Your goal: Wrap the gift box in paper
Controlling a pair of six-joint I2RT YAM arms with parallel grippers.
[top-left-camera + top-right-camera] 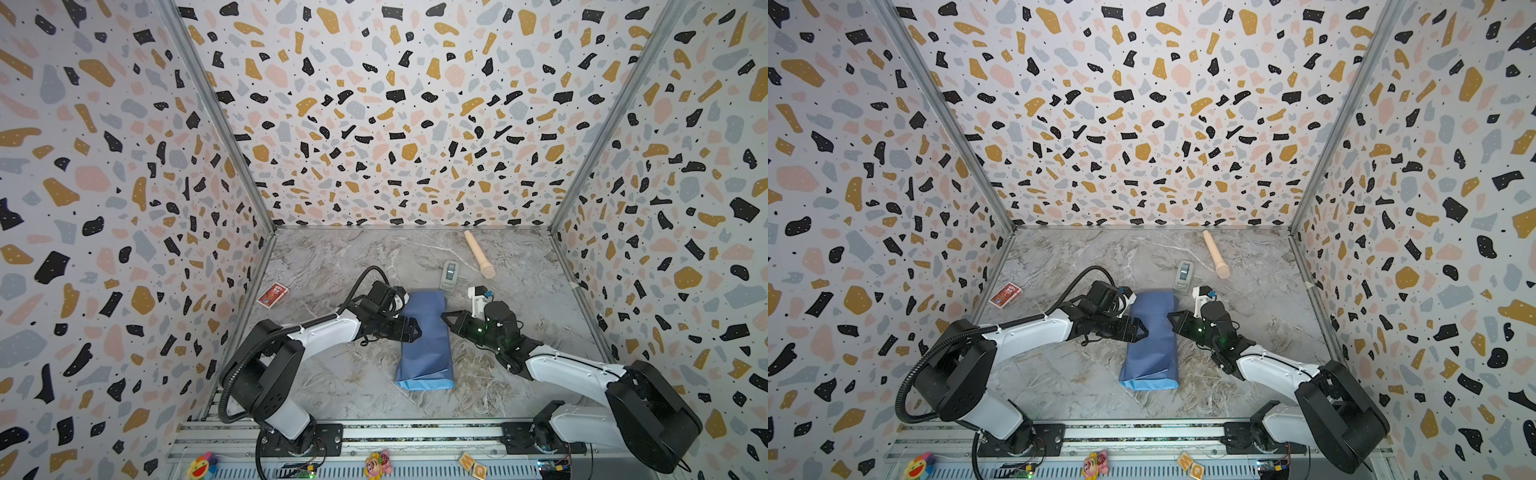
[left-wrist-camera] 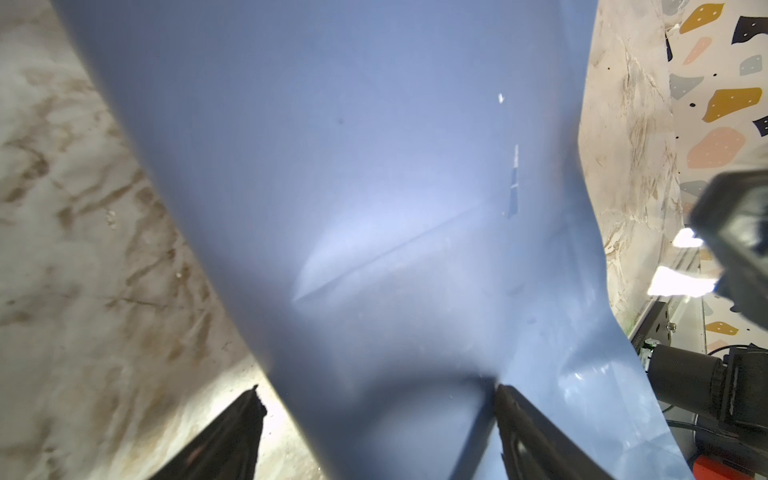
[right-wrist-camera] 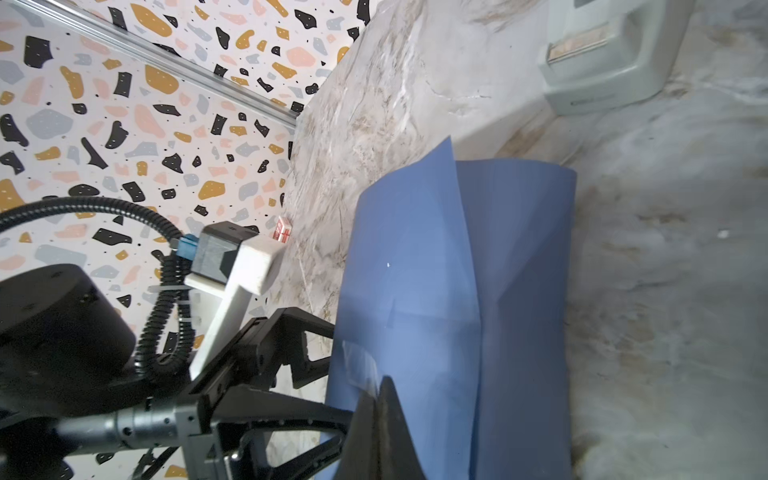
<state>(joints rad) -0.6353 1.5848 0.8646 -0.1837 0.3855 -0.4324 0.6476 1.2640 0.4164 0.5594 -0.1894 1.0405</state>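
One paper (image 1: 426,336) lies between left gripper (image 1: 414,330), right gripper (image 1: 446,317).

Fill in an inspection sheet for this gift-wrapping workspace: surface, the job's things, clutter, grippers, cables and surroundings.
Surface: marble-patterned tabletop; no damage seen.
Job's things: paper folded into a long blue bundle mid-table; gift box not visible.
Clutter: red card pack at the left; grey tape dispenser and beige cylinder behind the bundle.
Grippers: left gripper open at the bundle's left edge; right gripper shut, tip at its right edge.
Cables: black hose loops beside the left arm, apart from the paper.
Surroundings: terrazzo-patterned walls on three sides; toys below the front rail.
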